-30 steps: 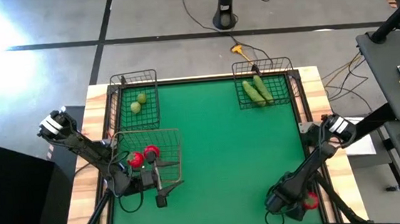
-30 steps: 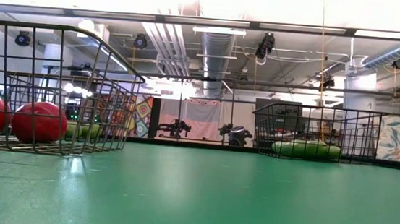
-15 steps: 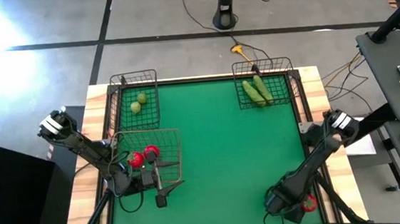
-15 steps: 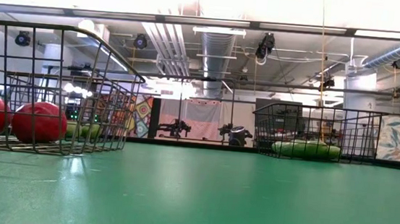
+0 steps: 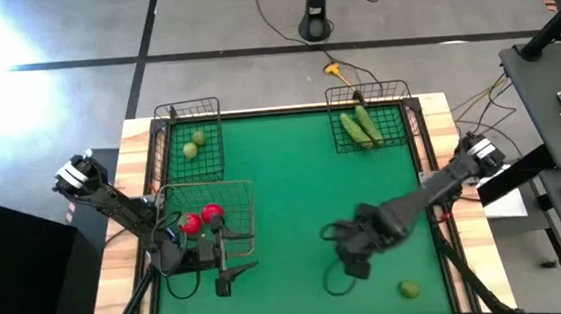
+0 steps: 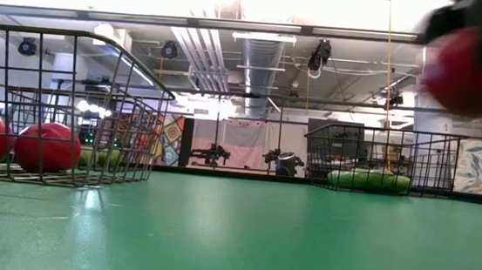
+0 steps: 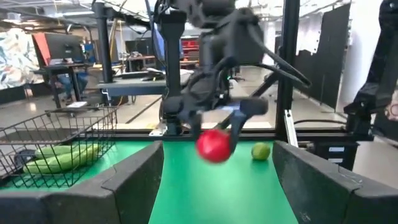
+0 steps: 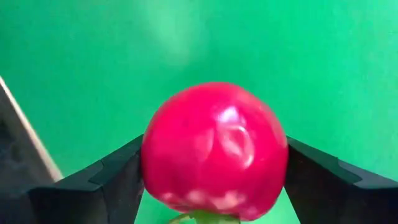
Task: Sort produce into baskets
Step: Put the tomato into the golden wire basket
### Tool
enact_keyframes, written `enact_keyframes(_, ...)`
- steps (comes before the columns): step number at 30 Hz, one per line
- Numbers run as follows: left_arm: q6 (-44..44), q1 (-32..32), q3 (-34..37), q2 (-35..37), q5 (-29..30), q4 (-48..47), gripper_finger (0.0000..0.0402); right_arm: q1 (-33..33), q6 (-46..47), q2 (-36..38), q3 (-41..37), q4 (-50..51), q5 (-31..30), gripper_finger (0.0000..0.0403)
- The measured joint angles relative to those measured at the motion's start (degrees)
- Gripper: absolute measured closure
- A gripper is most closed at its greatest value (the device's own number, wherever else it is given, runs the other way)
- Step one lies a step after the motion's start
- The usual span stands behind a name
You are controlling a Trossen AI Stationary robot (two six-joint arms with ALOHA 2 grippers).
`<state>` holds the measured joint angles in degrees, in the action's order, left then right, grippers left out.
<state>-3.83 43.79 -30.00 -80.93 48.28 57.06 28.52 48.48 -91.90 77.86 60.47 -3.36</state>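
My right gripper [image 5: 353,260] is over the table's middle, shut on a round red piece [image 8: 214,149], which also shows in the left wrist view [image 7: 216,146] and the low view [image 6: 470,72]. Two more red pieces [image 5: 201,219] lie in the wide grey-wire basket [image 5: 243,220]. Two yellow-green pieces [image 5: 193,146] lie in the far left dark basket [image 5: 213,132]. Two cucumbers [image 5: 361,129] lie in the far right dark basket [image 5: 393,118]. One yellow-green piece [image 5: 408,288] rests on the mat near the right front corner. My left gripper [image 5: 228,277] is open and empty by the grey basket's near side. My right gripper pinches the red piece by two opposite sides [image 8: 149,168] between its two fingers [image 8: 112,180]. The fingers point down at the mat. The piece is lifted clear of the table, its green top [image 8: 202,218] toward the gripper's base.
The green mat [image 5: 304,195] has free room in its middle and far middle. A wooden border [image 5: 438,114] runs round the mat. A black stand [image 5: 315,14] and cables lie on the floor beyond the far edge.
My right gripper has gone from the near right corner up and toward the table's left, to the middle, carrying the red piece clear of the mat. The yellow-green piece near that corner now shows where the arm stood.
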Motion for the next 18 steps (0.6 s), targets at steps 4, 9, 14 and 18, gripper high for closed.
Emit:
enact_keyframes(4, 1.1, -0.09, -0.34, 0.0, 0.57, 1.02, 0.0119, -6.05, -17.05, -2.05, -4.69, -17.01, -1.79, 0.0096)
enact_keyframes(9, 2.03, -0.12, -3.46, 0.06, 0.68, 0.03, 0.0119, -11.91, -30.57, -5.03, -10.88, -34.79, -2.9, 0.0092)
enact_keyframes(14, 8.58, -1.49, -9.91, 1.64, 0.69, -14.68, 0.0119, -14.36, -38.04, -6.31, -15.51, -42.61, -8.04, 0.0083)
enact_keyframes(18, 20.28, -5.14, -16.53, 2.62, 0.71, -34.98, 0.0119, -14.98, -39.56, -6.4, -17.95, -44.01, -8.28, 0.008)
